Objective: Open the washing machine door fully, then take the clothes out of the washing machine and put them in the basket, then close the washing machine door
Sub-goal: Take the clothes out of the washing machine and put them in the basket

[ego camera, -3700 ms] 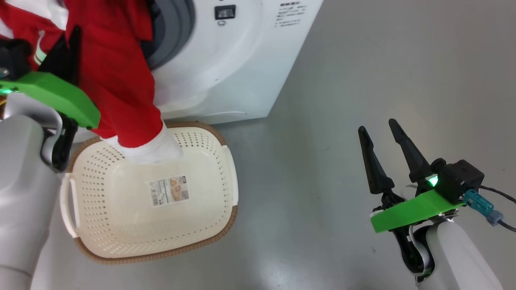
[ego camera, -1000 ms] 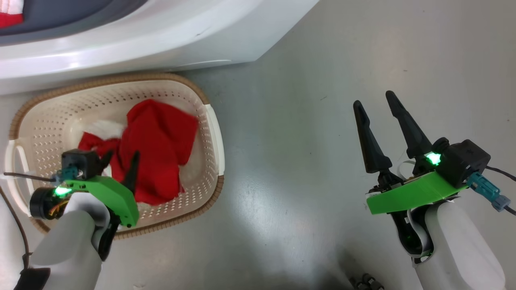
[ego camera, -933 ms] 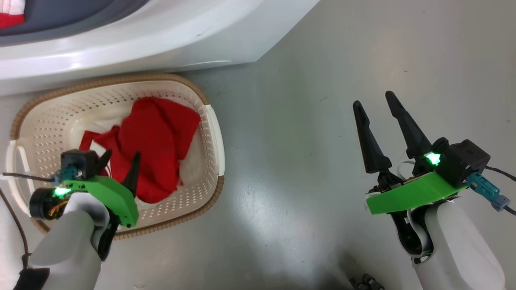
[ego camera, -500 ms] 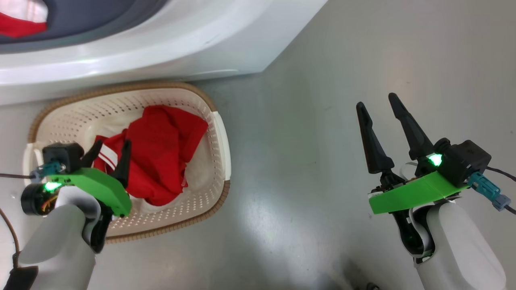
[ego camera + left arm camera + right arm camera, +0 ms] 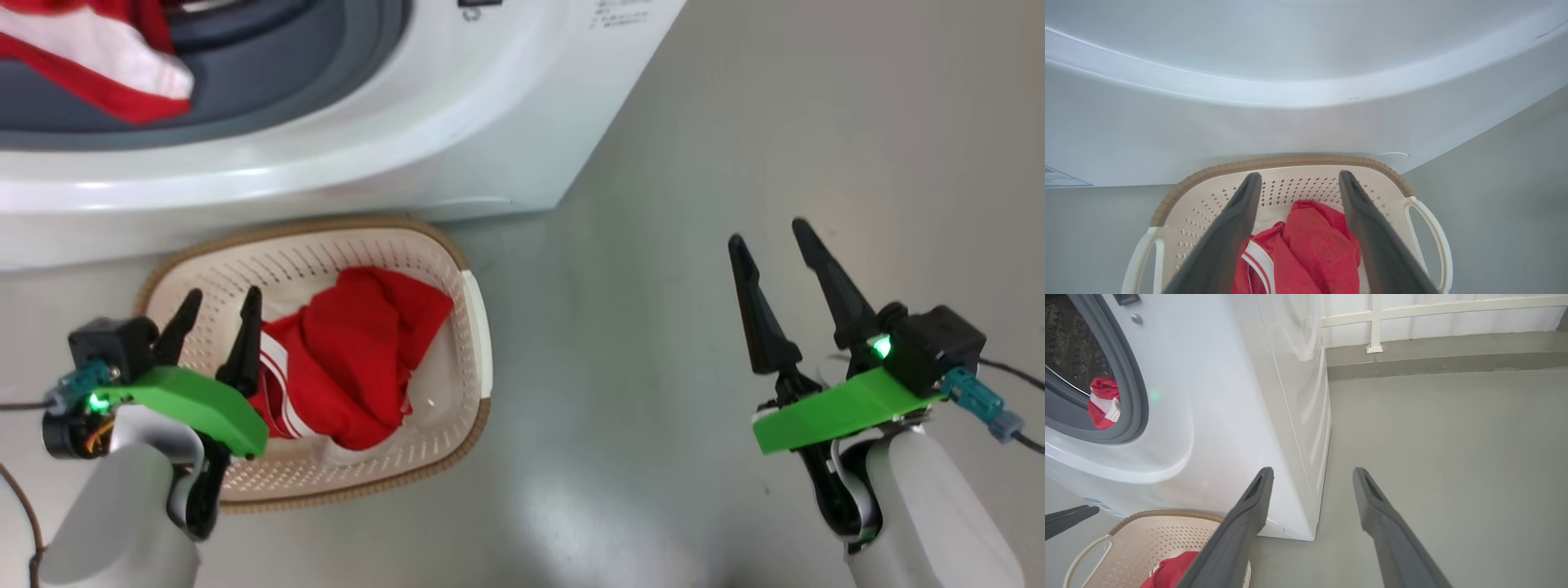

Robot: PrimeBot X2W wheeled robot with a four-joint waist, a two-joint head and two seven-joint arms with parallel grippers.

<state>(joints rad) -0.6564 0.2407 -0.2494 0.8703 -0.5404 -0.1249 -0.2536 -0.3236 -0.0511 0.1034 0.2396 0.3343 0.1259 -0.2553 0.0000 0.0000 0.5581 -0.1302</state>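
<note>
Our left gripper (image 5: pixel 224 294), fingers apart and empty, is hovering at the basket (image 5: pixel 310 230)'s 9 o'clock, probably because clothes (image 5: pixel 106 69) are lying in the washer (image 5: pixel 424 139) at 12 for us to fetch.

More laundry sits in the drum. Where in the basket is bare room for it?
Inside the basket, bare floor shows along the far wall by the washing machine and along the right wall. The clothes crowd the middle and near side; the open left gripper hangs over the left.

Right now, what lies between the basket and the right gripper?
Bare grey floor, seen in the head view; the basket and right gripper stand apart.
</note>
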